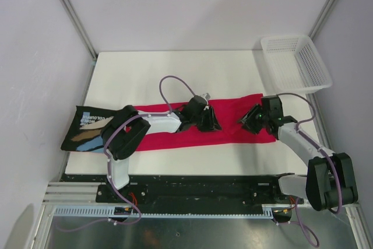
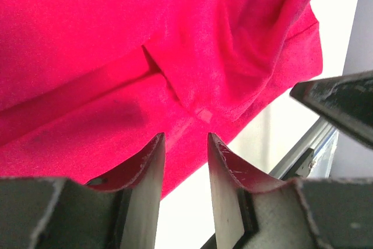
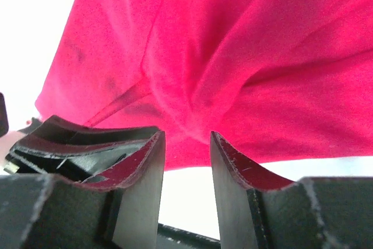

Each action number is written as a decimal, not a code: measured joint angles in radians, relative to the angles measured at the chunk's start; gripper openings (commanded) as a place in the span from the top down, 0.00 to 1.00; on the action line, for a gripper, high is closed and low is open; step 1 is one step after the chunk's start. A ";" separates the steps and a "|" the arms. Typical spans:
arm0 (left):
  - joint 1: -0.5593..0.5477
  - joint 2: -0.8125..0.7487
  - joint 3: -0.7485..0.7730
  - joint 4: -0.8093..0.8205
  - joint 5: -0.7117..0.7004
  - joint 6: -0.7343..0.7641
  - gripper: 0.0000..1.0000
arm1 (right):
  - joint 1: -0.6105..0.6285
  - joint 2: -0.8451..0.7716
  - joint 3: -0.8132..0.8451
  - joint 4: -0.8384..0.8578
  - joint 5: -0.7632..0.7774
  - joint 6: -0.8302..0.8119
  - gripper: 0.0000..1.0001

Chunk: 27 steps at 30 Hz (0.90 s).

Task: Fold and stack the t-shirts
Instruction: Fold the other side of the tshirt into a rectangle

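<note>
- Two sets of jaws stand spread and empty: left gripper (image 2: 185, 138) and right gripper (image 3: 186, 135) hover over the crimson-pink t-shirt (image 1: 230, 109).
- Off its left end lies the black t-shirt (image 1: 87, 129).

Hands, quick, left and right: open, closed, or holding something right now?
Left hand: open, holding nothing, at the edge of the pink shirt.
Right hand: open, holding nothing.

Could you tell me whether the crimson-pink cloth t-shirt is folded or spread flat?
Folded lengthwise: the crimson-pink cloth t-shirt lies as a long narrow band, layers overlapping in the wrist views.
</note>
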<state>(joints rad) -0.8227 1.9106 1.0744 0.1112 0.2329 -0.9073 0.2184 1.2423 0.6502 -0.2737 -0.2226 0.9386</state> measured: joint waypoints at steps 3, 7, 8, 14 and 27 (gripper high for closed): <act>-0.005 0.000 0.001 0.000 0.016 0.000 0.60 | -0.037 -0.018 0.019 -0.050 0.051 -0.064 0.58; -0.016 0.010 0.018 0.000 0.035 0.000 0.60 | -0.087 -0.019 0.036 -0.093 0.106 -0.146 0.58; -0.020 0.017 0.026 0.001 0.039 0.000 0.60 | -0.103 -0.019 0.037 -0.100 0.115 -0.164 0.59; -0.043 0.055 0.063 0.006 0.044 0.000 0.61 | -0.187 -0.010 0.037 -0.113 0.159 -0.252 0.59; -0.055 0.082 0.080 -0.025 0.006 -0.001 0.62 | -0.242 0.017 0.037 -0.101 0.149 -0.307 0.59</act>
<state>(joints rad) -0.8776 1.9923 1.1542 0.0860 0.2386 -0.9081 -0.0235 1.2591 0.6868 -0.3752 -0.0734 0.6312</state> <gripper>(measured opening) 0.383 0.410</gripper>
